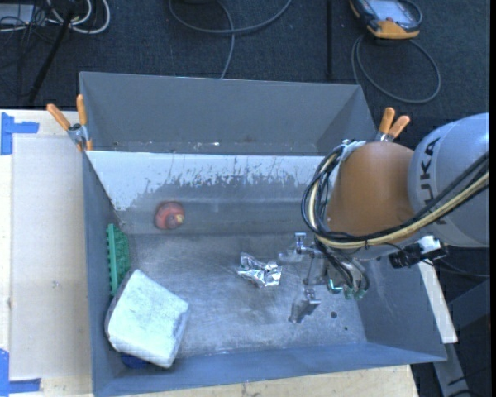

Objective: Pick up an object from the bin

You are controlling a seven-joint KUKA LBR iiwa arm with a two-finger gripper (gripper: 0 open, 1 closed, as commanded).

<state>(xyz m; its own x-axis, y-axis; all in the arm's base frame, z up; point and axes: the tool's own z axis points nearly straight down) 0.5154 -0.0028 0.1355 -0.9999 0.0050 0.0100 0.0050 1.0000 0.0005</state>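
Gripper: the gripper (pixel 302 275) is low in the right part of the bin (pixel 223 131), near the floor.
Fingers: the fingers (pixel 304 307) look spread, and nothing is between them.
Foil: a crumpled silver foil (pixel 260 270) lies just beside the gripper, on its left and not between the fingers. I judge it to be the likely target.
Risk at the foil: if the fingers press together where they are, they probably catch only air. The foil is light and uneven, so a push from one finger may slide it away or crush it flat.
Ball: a small reddish ball (pixel 169 215) lies well apart, at the far wall. It could roll if something touches it.
Sponge: a white sponge (pixel 149 317) lies in the near left corner and is no obstacle here.
Comb: a green comb (pixel 116 259) stands along the left wall, far from the gripper.
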